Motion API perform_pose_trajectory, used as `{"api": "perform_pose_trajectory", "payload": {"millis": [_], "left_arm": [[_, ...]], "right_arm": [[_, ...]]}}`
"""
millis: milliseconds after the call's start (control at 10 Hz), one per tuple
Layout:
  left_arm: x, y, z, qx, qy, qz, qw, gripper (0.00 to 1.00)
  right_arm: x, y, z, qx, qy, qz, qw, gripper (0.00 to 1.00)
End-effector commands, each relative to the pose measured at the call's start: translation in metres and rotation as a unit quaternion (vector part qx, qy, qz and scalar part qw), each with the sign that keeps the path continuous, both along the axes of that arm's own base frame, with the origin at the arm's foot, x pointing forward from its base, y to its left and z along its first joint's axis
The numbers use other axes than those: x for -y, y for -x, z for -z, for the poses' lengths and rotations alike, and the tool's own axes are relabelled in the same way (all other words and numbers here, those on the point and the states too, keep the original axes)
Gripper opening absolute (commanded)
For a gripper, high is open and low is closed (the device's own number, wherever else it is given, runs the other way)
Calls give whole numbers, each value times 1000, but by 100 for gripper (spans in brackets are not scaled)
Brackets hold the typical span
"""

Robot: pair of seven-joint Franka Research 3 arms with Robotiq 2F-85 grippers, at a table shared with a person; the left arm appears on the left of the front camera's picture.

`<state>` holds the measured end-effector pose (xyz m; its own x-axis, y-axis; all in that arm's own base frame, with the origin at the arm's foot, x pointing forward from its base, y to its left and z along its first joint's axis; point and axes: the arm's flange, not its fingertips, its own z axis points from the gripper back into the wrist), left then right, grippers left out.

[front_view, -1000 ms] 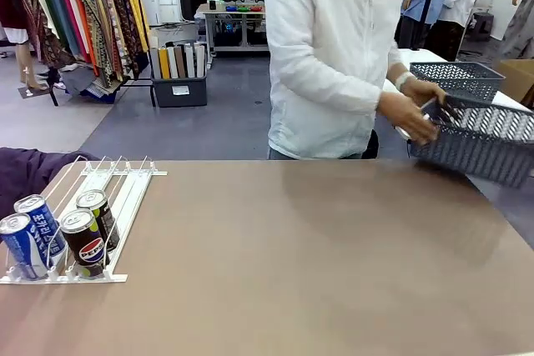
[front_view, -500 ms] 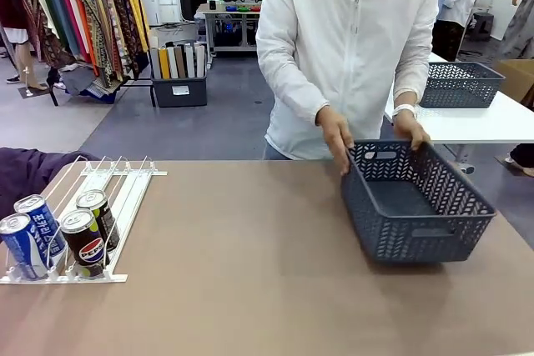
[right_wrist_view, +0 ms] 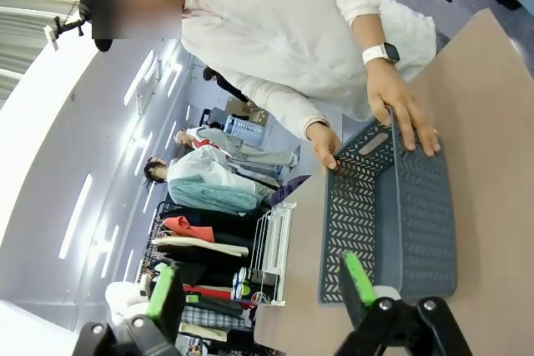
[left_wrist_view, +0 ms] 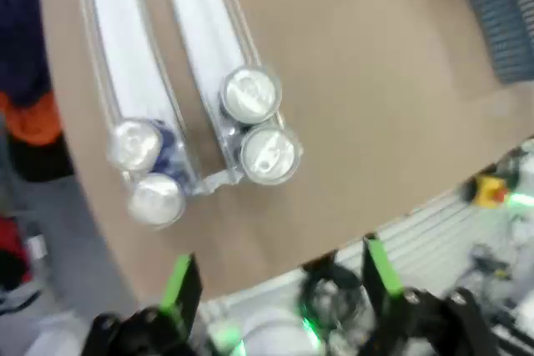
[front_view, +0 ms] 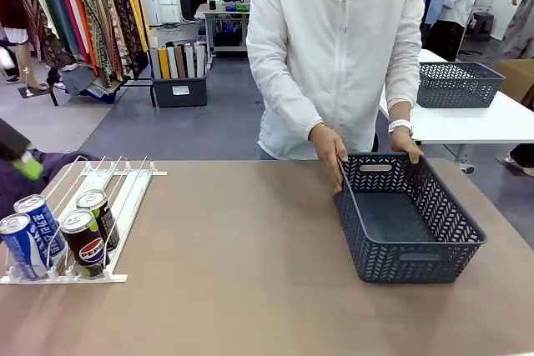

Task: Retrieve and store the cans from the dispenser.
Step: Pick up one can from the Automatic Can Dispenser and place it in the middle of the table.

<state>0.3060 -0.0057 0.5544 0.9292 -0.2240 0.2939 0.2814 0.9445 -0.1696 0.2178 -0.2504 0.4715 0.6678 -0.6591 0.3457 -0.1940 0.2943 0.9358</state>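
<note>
All four cans (front_view: 83, 243) stand at the near end of the dispenser (front_view: 125, 193), at eight o'clock on our table, none yet stored. At three o'clock a person's hands (front_view: 331, 152) rest on the rim of an empty grey basket (front_view: 409, 266). Our left gripper (left_wrist_view: 279, 277) hangs released above the cans; our right gripper (right_wrist_view: 260, 283), likewise released, faces the basket. Every pick lies ahead.
</note>
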Motion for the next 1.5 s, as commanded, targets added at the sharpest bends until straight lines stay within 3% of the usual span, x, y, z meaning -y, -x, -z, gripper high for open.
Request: {"api": "perform_pose_trajectory", "payload": {"millis": [0,100,500,700,900,1100,1400], "left_arm": [[14,1,13,-26,-47,11,998,100],[0,0,0,0,0,0,1000,100],[6,0,5,-8,-6,10,1000,100],[36,-18,23,-41,-36,-56,997,100],[54,-41,41,-75,-56,-88,992,100],[52,-65,63,-111,-61,-96,987,100],[56,-81,91,-138,-92,-90,982,100]], "right_arm": [[2,-1,-5,13,-8,4,1000,100],[2,-1,-5,13,-8,4,1000,100],[2,-1,-5,13,-8,4,1000,100],[2,-1,-5,13,-8,4,1000,100],[2,-1,-5,13,-8,4,1000,100],[2,-1,-5,13,-8,4,1000,100],[2,-1,-5,13,-8,4,1000,100]]}}
